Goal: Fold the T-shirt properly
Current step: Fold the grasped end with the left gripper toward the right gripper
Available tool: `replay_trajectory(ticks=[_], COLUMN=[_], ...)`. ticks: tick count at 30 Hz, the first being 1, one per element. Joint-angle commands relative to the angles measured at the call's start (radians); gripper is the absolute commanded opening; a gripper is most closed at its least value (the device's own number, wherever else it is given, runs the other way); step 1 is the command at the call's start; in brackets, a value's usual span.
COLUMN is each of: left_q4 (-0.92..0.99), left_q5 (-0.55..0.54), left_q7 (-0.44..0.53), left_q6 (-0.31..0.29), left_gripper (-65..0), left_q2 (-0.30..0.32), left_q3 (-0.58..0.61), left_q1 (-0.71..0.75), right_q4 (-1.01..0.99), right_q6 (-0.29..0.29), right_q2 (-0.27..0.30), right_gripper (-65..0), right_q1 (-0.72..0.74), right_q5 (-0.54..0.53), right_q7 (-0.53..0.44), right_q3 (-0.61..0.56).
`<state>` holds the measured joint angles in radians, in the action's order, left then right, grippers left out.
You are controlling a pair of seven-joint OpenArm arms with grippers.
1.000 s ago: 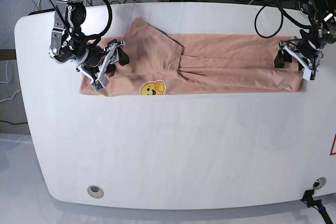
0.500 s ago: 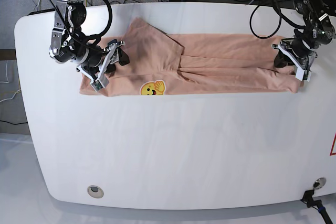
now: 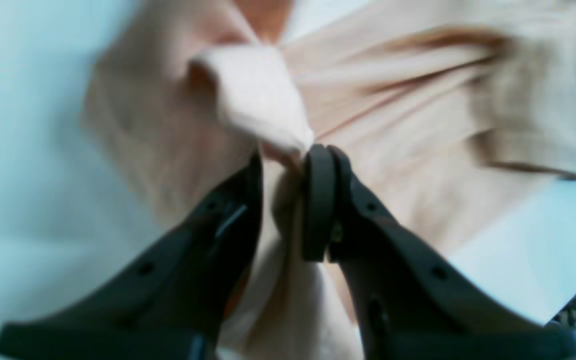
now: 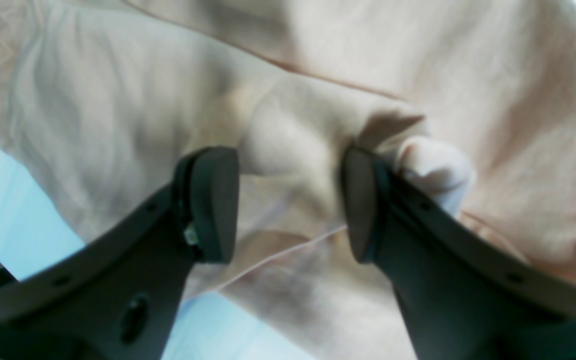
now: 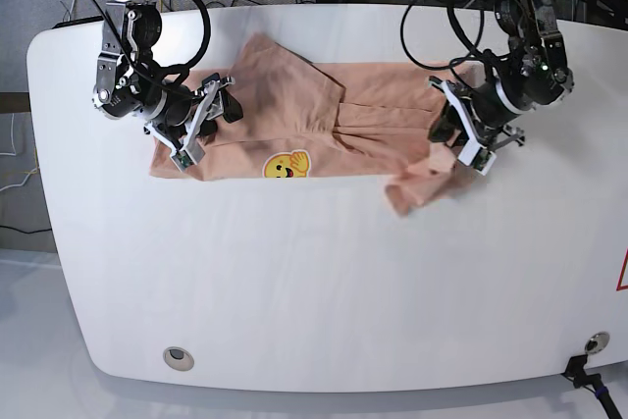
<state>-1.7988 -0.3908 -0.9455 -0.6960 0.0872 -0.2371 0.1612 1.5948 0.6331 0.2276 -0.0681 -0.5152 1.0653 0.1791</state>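
The plain peach-pink cotton T-shirt (image 5: 324,130) with a small yellow smiley print (image 5: 286,165) lies as a long folded band across the far half of the white tabletop (image 5: 314,291). Its right end is lifted and drawn in toward the middle, with a loose flap drooping onto the table.

By the look of it the cloth is light, soft and limp: it sags wherever unsupported, bunches in a pinch, and would slide easily on the smooth top. A good hold seems to be at a hem or a corner, pinching all layers together so the fold stays square.

The left gripper (image 3: 283,160) has its jaws nearly together, clamped on a gathered tuck of fabric. In the base view its arm reaches down from the far right edge, its wrist angled over the band's right part.

The right gripper (image 4: 288,200) has its pads well apart with a hump of cloth between them, squeezing nothing. Its arm comes down from the far left corner, with the fingers pointing down onto the shirt's left end.
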Motion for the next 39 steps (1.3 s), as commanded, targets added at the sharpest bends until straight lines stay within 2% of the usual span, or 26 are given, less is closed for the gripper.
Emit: replay_trajectory(ticks=[1, 8, 13, 23, 25, 30, 34, 39], left_q4=[-0.022, -0.022, -0.022, -0.017, -0.017, -0.017, -0.02, -0.025], left_q5=[-0.013, -0.012, -0.01, -0.013, -0.013, -0.012, -0.018, -0.098], left_q7=[0.02, 0.02, 0.02, 0.024, 0.024, 0.024, 0.021, 0.024], left_q6=[-0.002, -0.002, -0.002, -0.002, -0.002, -0.002, -0.002, -0.002], left_gripper=[-56.6, -56.6, -56.6, -56.6, -52.9, -32.5, -31.3, -31.4], left_q2=[-0.017, -0.08, -0.116, -0.123, -0.129, -0.135, -0.137, -0.131], left_q3=[0.063, 0.223, 0.239, 0.328, 0.328, 0.324, 0.333, 0.345], left_q1=[-0.007, -0.007, -0.013, -0.013, -0.015, -0.042, -0.065, -0.074], right_q4=[0.005, 0.003, 0.003, 0.003, 0.003, 0.003, 0.003, 0.003], right_q6=[0.004, 0.004, 0.004, 0.004, 0.004, 0.004, 0.004, 0.004], right_q2=[0.006, -0.007, -0.014, -0.014, -0.015, -0.015, -0.015, -0.015], right_gripper=[-32.4, -32.4, -32.4, -32.4, -32.4, -32.4, -32.4, -32.4], right_q1=[0.004, 0.004, 0.004, 0.004, 0.004, 0.004, 0.003, 0.003], right_q5=[0.013, 0.013, 0.013, 0.013, 0.013, 0.01, 0.01, 0.011], right_q7=[0.017, 0.017, 0.017, 0.017, 0.017, 0.017, 0.017, 0.017], right_q3=[-0.019, -0.02, -0.02, -0.022, -0.022, -0.022, -0.022, -0.022])
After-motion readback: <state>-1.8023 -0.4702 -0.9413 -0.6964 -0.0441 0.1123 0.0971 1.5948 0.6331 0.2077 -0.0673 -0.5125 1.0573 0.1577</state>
